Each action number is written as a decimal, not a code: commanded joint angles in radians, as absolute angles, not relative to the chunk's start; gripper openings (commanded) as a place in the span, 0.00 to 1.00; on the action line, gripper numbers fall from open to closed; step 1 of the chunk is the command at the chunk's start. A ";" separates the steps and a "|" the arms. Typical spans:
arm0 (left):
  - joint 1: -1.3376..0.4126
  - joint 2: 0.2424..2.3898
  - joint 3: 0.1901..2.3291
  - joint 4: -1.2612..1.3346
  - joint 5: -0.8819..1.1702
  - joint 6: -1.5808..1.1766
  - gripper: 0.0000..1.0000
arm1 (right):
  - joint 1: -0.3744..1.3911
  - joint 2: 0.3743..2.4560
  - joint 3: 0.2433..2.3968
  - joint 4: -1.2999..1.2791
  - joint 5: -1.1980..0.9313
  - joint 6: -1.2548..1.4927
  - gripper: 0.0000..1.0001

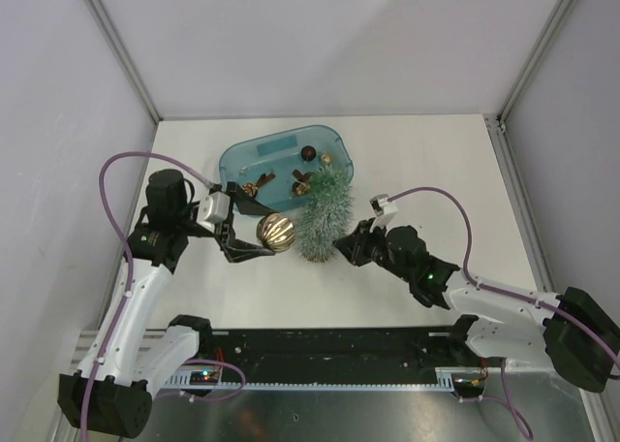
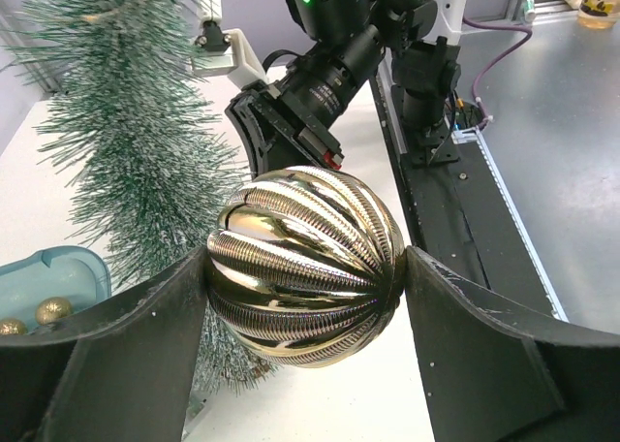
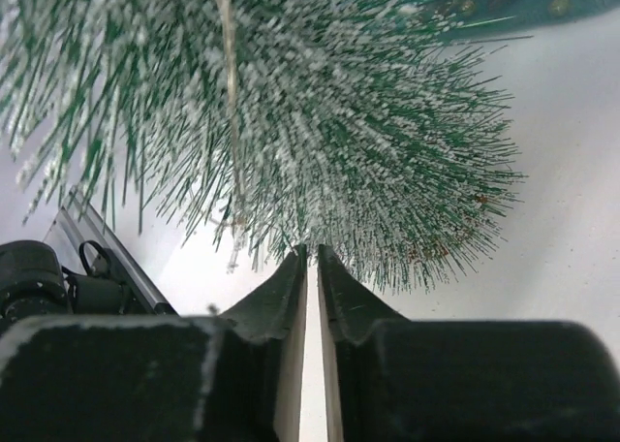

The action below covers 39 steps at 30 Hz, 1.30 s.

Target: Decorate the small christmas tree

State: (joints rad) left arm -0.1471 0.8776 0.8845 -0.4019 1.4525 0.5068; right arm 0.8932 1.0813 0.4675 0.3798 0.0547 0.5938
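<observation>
Small christmas tree (image 1: 323,219) stands on the counter (image 1: 436,171), by the blue tub (image 1: 242,161), bare as far as we see. Our left gripper (image 2: 306,297) clasps a gold bauble (image 1: 276,232) beside it. Our right gripper (image 3: 312,258), nearly closed, meets its lower needles. All the hanging remains, we judge.

The left arm is bent at the elbow, and the left gripper (image 2: 306,272) is spread wide, pinching a gold bauble (image 1: 276,232). The right arm stretches low across the worktop. The right gripper (image 3: 308,254) is nearly closed, with a thin slit between its jaws.
</observation>
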 commanded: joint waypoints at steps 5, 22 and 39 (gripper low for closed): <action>-0.138 0.876 0.922 -0.388 1.541 0.505 0.72 | 0.815 1.033 0.489 0.325 0.030 0.493 0.02; -0.138 0.871 0.904 -0.389 1.537 0.561 0.68 | 0.715 0.995 0.542 0.173 -0.109 0.403 0.20; -0.139 0.854 0.891 -0.389 1.541 0.574 0.67 | 0.856 1.146 0.503 0.400 -0.034 0.431 0.44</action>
